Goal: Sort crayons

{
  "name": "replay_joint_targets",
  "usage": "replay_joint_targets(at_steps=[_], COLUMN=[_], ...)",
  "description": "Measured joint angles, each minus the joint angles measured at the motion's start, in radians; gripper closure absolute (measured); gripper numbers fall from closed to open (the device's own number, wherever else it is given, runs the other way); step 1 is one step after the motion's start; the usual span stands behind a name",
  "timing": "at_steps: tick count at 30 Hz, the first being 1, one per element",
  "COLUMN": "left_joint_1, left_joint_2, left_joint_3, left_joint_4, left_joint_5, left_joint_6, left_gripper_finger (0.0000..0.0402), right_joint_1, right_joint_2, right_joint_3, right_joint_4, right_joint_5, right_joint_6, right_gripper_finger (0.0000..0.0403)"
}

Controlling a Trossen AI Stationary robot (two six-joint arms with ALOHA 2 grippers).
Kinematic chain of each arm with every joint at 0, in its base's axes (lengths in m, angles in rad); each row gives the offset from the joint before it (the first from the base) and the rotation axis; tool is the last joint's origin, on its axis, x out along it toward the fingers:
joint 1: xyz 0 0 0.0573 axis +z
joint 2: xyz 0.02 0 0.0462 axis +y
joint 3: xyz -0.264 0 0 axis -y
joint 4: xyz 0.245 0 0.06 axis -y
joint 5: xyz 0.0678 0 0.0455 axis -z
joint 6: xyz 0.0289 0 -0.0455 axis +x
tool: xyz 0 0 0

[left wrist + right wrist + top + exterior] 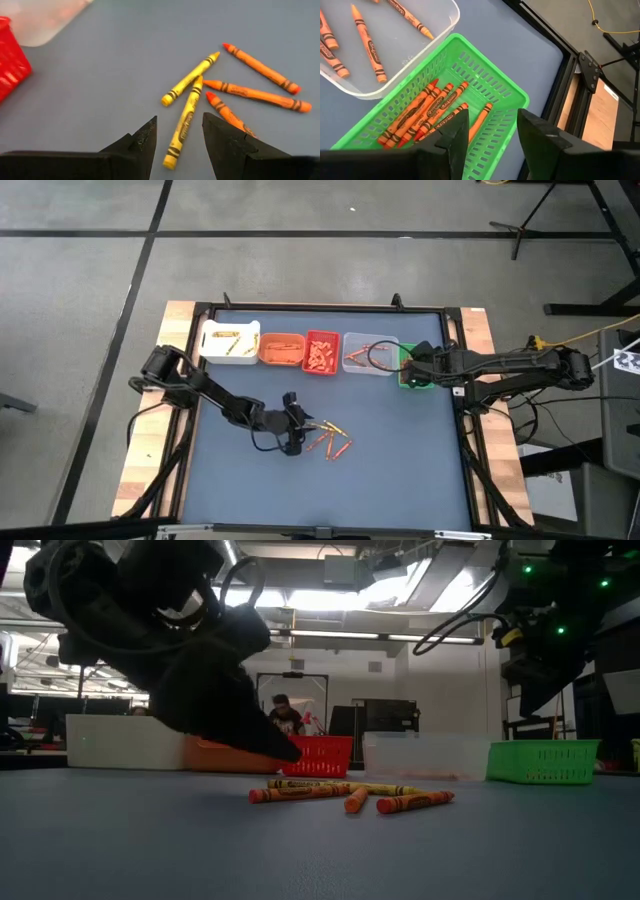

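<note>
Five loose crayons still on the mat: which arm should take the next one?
Left. The left gripper hangs open right over the loose crayons, a yellow one between its fingers. The right gripper is open above the green bin, far from them.

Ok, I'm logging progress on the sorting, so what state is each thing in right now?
Left hand: open, low over a yellow crayon on the mat, not gripping.
Right hand: open, empty, over the green bin.
Loose crayons: five lying flat on the mat, two yellow, three orange.
Green bin: holds orange crayons.
Clear bin: holds a few orange crayons.
Red bin: holds crayons.
</note>
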Motion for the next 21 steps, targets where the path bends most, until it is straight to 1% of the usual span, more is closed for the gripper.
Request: replay_joint_targets(at_steps=[9,21], left_joint_1=[0.0,0.001], left_joint_2=[0.038,0.083], left_joint_3=[0.0,0.0], left_joint_4=[-0.002,0.002], left_joint_5=[0.009,0.022], left_joint_6=[0.0,-0.015], left_gripper_finger=[0.0258,0.0263], right_joint_1=[0.0,0.001], right_joint_2=[0.0,0.0], right_joint_3=[0.0,0.0], right_joint_4=[0.049,0.048], right_joint_5=[0.0,0.0], right_joint_6=[0.0,0.0], right_gripper_finger=[0.0237,0.0237])
